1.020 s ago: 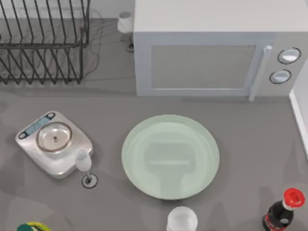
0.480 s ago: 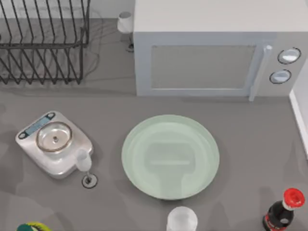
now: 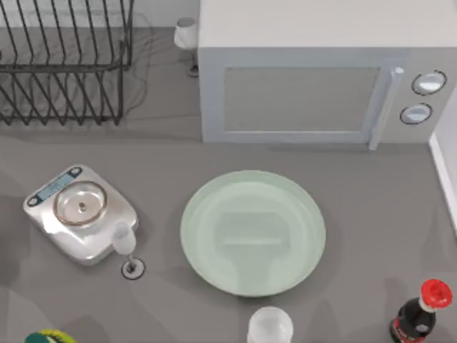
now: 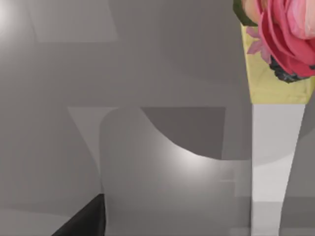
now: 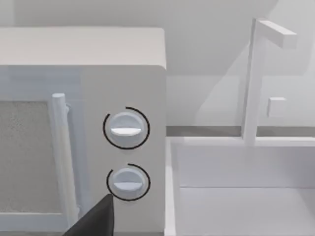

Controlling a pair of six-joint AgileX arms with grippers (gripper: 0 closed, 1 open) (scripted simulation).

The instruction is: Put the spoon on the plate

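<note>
Two grippers, and of neither can I tell how wide it stands or what it holds: my left gripper (image 4: 86, 220) has a vase of pink flowers (image 4: 275, 83) ahead of it, and my right gripper (image 5: 96, 220) faces the microwave (image 5: 123, 73) knobs. The plate (image 3: 253, 233) lies bare, apart from both (where the spoon lies I cannot tell). I judge I should find the spoon first, then close squarely across its thin handle.

Glossy, smooth mint glaze on the plate (image 3: 253, 232); brushed silver metal on the scale (image 3: 80, 214); clear glass on the wine glass (image 3: 125, 245); matt grey table (image 3: 371, 207).
</note>
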